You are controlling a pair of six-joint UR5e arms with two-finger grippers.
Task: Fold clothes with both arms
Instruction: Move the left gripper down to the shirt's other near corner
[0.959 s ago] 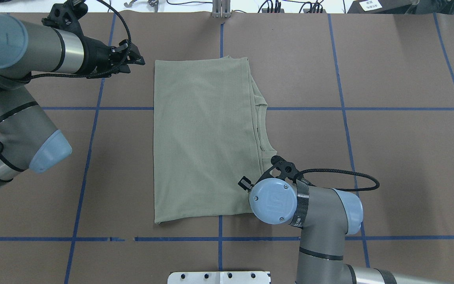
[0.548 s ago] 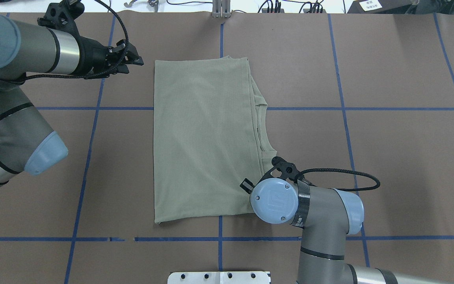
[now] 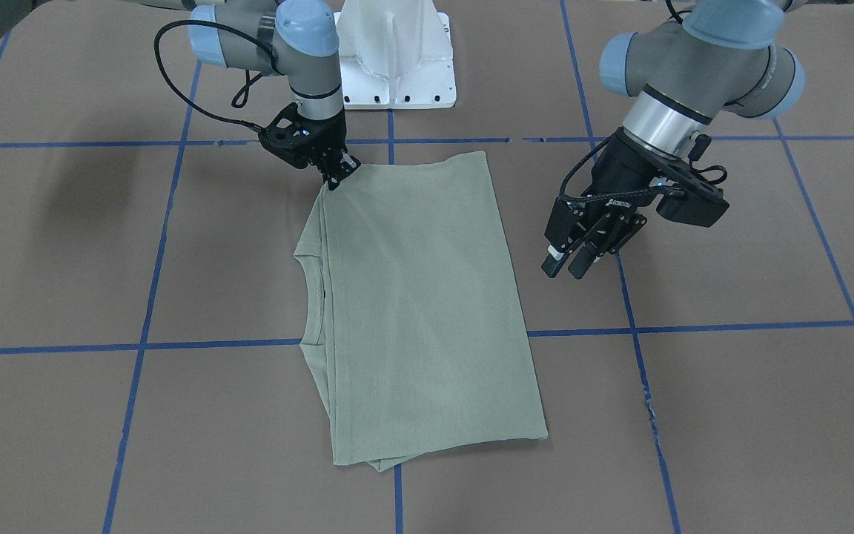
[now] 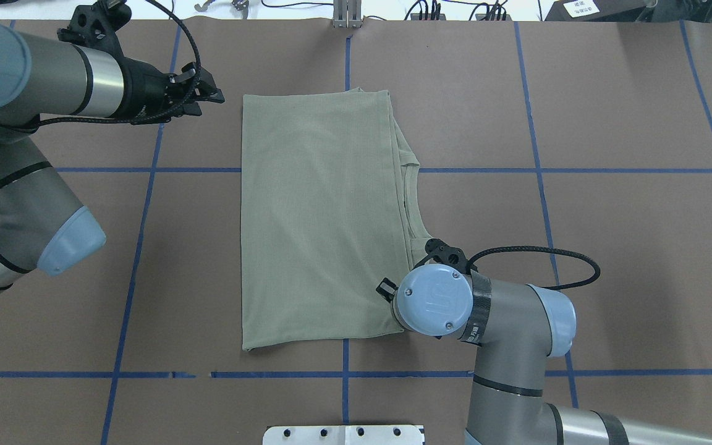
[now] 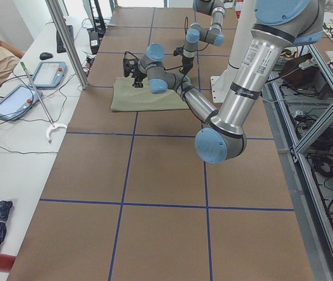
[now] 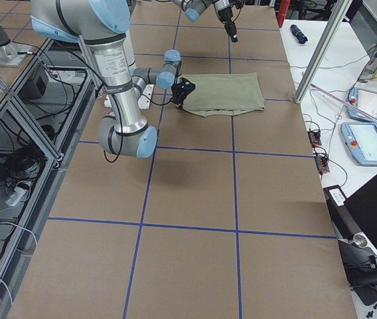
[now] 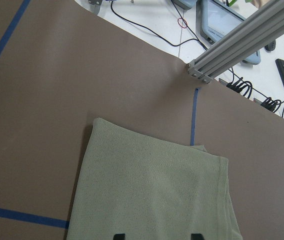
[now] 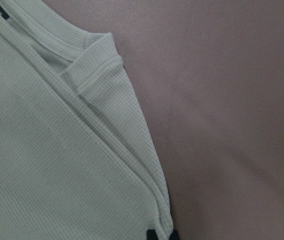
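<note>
The pale sage-green shirt [image 4: 319, 216] lies folded into a long rectangle at the table's middle, its ribbed collar [image 4: 411, 204] sticking out on the right side. It also shows in the front view [image 3: 427, 311]. My right gripper [image 3: 336, 176] is down at the shirt's near right corner, shut on the layered cloth edge [image 8: 147, 165]; its tips [image 8: 162, 234] pinch that edge. In the overhead view its wrist hides it. My left gripper [image 4: 217, 96] hovers open above the table, just left of the shirt's far left corner [image 7: 97, 122], and is empty.
The brown table cover carries a grid of blue tape lines [image 4: 146, 170]. The white pedestal base [image 4: 343, 434] is at the near edge. An aluminium post [image 7: 242, 42] stands at the far edge. Tablets and cables [image 5: 49, 73] lie on the side bench beyond it.
My right wrist has shifted slightly away from the robot and to the right, staying at the shirt's corner. My left arm has pulled back a little to the left. The shirt lies as before.
</note>
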